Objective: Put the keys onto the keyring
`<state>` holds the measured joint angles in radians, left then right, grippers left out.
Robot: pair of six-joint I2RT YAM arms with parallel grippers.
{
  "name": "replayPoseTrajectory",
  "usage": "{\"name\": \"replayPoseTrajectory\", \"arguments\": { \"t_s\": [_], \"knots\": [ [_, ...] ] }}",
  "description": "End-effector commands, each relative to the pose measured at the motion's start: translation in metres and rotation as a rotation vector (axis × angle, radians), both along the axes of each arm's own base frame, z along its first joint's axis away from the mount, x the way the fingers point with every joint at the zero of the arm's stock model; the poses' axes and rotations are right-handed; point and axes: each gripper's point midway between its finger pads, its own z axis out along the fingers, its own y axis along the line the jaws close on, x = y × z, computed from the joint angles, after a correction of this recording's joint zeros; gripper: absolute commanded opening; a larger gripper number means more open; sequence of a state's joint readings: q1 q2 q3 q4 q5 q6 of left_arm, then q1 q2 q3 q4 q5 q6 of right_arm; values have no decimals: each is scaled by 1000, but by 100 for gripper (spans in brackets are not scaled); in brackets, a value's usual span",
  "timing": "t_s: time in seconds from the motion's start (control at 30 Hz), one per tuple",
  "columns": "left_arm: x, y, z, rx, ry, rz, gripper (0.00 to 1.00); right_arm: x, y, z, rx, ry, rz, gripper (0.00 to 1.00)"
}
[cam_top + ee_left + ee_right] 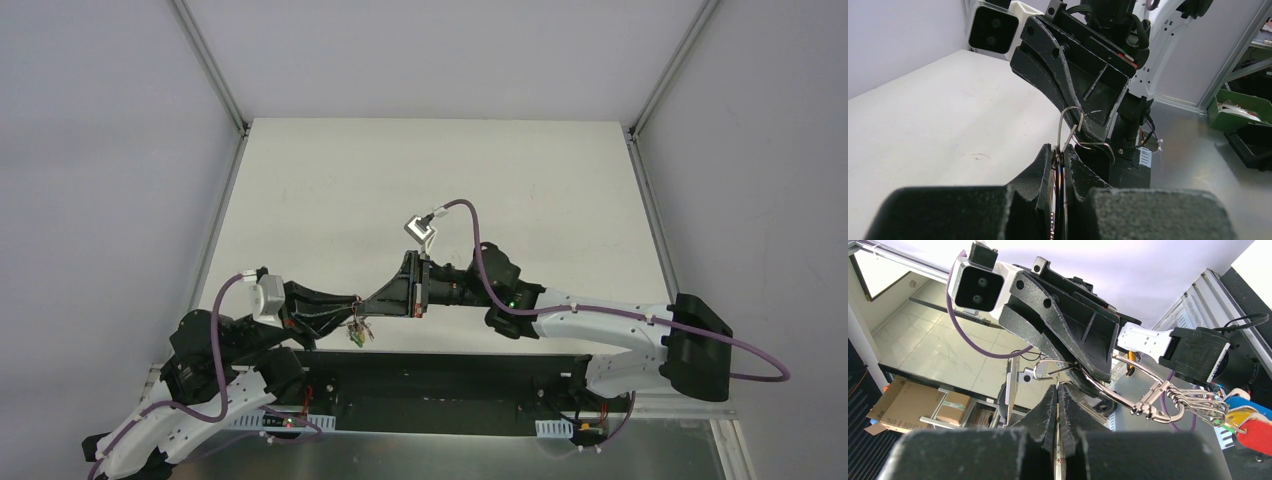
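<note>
Both arms meet tip to tip high over the surface [430,180], near its 6 o'clock edge. The left gripper [355,304] is clamped on the keyring [1069,128], whose wire loop sticks up from between its fingers. The right gripper [372,299] has its fingers pressed together, tips against that loop; I can't tell whether they pinch it. A bunch [357,335] dangles from the ring at 6 o'clock of the meeting point, with a green-headed key [354,342] among red [1255,432], yellow [1243,416] and blue [1240,402] heads.
</note>
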<state>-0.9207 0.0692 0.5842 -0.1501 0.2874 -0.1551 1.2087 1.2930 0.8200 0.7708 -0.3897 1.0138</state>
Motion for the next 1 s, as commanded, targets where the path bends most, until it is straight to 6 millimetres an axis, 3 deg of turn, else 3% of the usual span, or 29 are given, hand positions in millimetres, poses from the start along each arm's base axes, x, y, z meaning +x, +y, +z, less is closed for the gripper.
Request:
{"name": "replayPoseTrajectory", "arguments": {
  "t_s": [0.0, 0.97],
  "knots": [
    [-8, 0, 16, -44, -66, -36, 0, 1, -8, 36, 129, -40, -28, 0],
    [-9, -4, 13, -39, -55, -57, 0, -4, -23, 73, 227, -96, -36, 0]
  ]
}}
